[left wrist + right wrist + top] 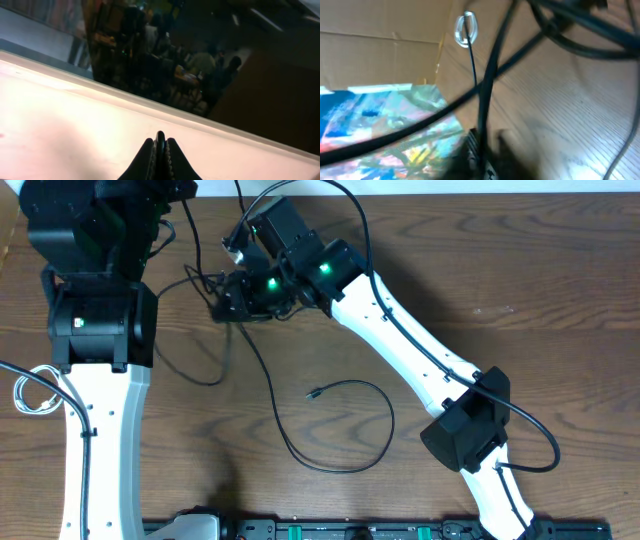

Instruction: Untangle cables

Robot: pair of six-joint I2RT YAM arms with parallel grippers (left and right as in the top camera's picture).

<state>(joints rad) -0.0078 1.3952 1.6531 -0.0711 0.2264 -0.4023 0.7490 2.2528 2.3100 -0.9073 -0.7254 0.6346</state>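
From above, the right end effector (228,298) sits on a dark knot of cords, and everything else lies out from it. A long black cable (385,415) trails away from it towards the robot's base, swings round in a wide open loop on the surface (500,280) and ends in a small free plug. A second black cable (200,375) sags in a shallower curve just to the left arm's side of it. The white cable (32,392) lies coiled well apart, far out past the left arm and clear of the black ones. I'd say the white one is sorted. The two black ones cross at the end effector, so that knot is what is left.

In the left wrist view, the left end effector (160,142) is raised off the surface and clenched. A thin dark sliver shows between the tips, but I can't tell what it is.

In the right wrist view, the right end effector (482,150) appears to be grasping a black cable (487,100) that rises straight from its tips. Which of the two it is, I can't tell.

No brand or writing is readable. A colourful printed sheet (380,120) is too blurred.
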